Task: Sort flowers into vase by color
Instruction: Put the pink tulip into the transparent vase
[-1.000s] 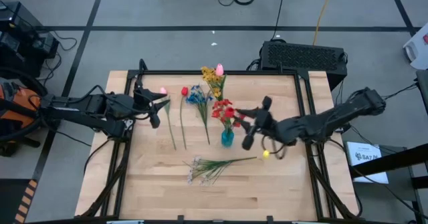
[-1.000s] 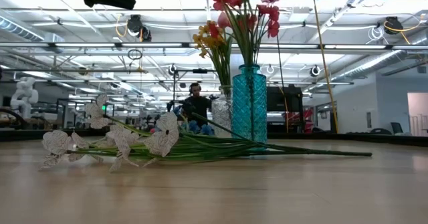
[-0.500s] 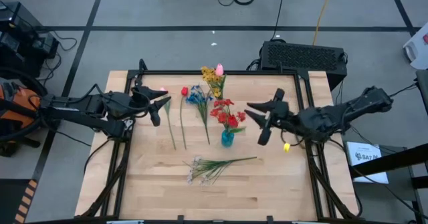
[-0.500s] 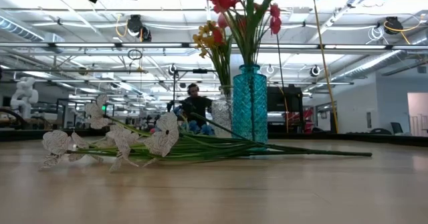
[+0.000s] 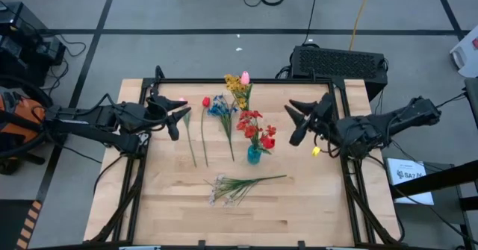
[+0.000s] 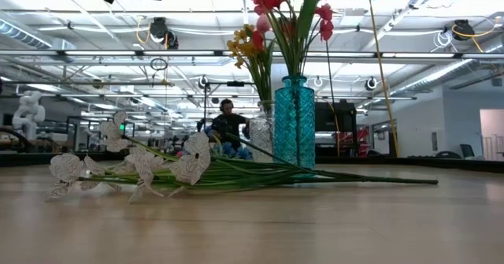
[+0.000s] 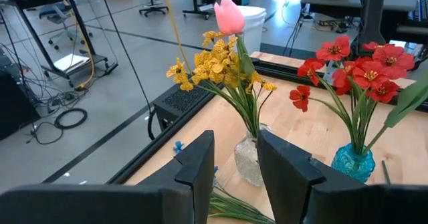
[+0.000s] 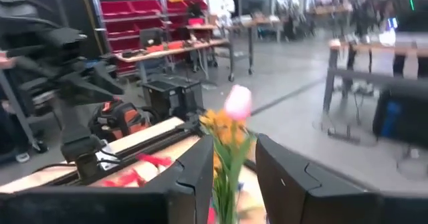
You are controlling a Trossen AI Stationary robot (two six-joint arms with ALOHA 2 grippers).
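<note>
The right gripper (image 5: 295, 120) is hanging released, holding nothing, right of the blue vase (image 5: 254, 154) with red flowers (image 5: 255, 126). The left gripper (image 5: 179, 117) is waiting parted and empty beside loose stems. White flowers (image 5: 225, 191) are lying near the table's (image 5: 172, 205) front edge.

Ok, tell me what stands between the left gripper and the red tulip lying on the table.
The pink tulip. The left gripper hangs beside the pink tulip, and the red tulip lies just past it on the bare table.
</note>
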